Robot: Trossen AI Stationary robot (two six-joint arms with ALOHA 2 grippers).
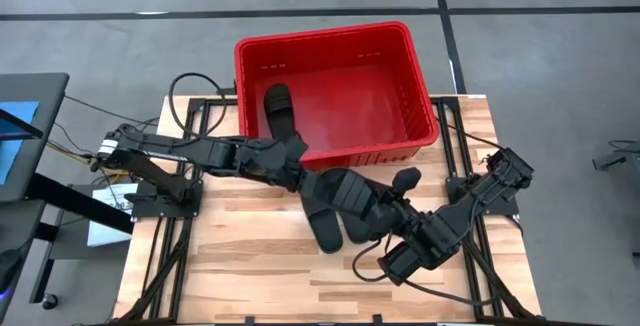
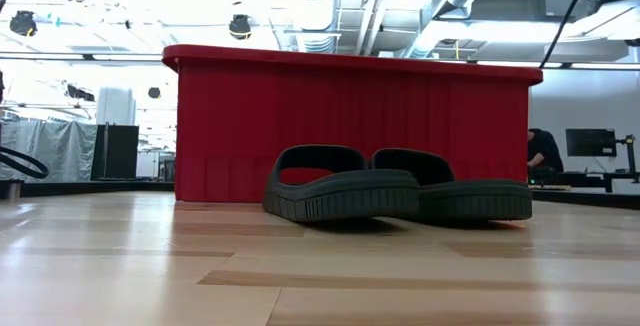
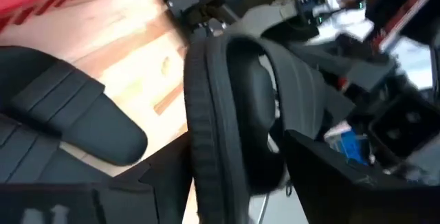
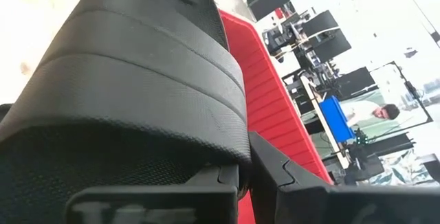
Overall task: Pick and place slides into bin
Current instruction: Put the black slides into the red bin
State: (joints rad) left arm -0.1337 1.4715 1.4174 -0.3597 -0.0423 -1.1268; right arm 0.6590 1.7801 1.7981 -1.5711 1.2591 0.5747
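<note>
Wooden table (image 1: 250, 266) holds 2 slides (image 2: 345, 191) beside bin (image 2: 350, 126).

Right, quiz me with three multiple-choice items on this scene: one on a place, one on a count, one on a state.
1. Where does the slide in the red bin lie?
A. near the wall on the left arm's side
B. near the wall on the right arm's side
C. hung over the rim

2. How many slides does the low view show on the table?
A. none
B. four
C. two

3. How is the right gripper?
A. wide open
B. shut
C. holding the bin's rim

Answers:
1 A: the slide lies by that wall of the red bin.
2 C: two slides sit side by side on the table.
3 B: the right gripper has its fingers together.
</note>
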